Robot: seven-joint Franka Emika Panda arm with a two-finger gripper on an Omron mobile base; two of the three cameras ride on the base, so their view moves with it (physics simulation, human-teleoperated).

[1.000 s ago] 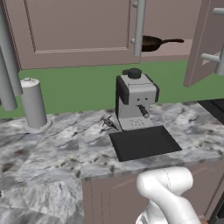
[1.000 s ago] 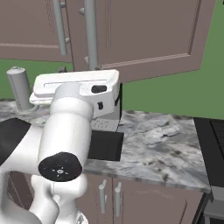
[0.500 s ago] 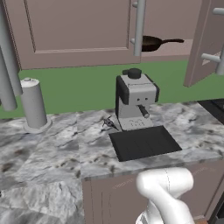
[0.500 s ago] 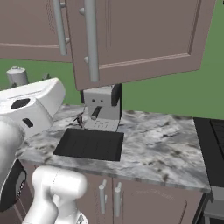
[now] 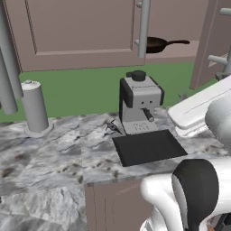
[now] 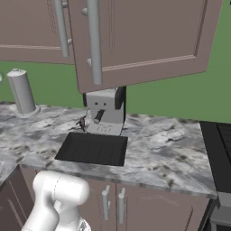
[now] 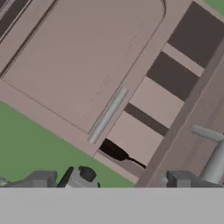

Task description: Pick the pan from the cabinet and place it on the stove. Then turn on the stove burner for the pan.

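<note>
Pan waiting on the cabinet shelf, hand not yet there.

The round dark frying pan with its long thin black handle point(image 5: 159, 43) lies on the lowest shelf of the open mauve-brown wall cabinet point(image 7: 83, 57), well ahead of the two-finger gripper point(image 7: 111, 179), whose jaws stand wide and empty. The arm has swung across toward the opening within the last second, so the reach is beginning; the grey-and-black coffee machine point(image 5: 139, 102) sits below.

Dark pan point(image 5: 155, 44) flat on bottom shelf of open mauve cabinet point(image 5: 81, 31).
</note>
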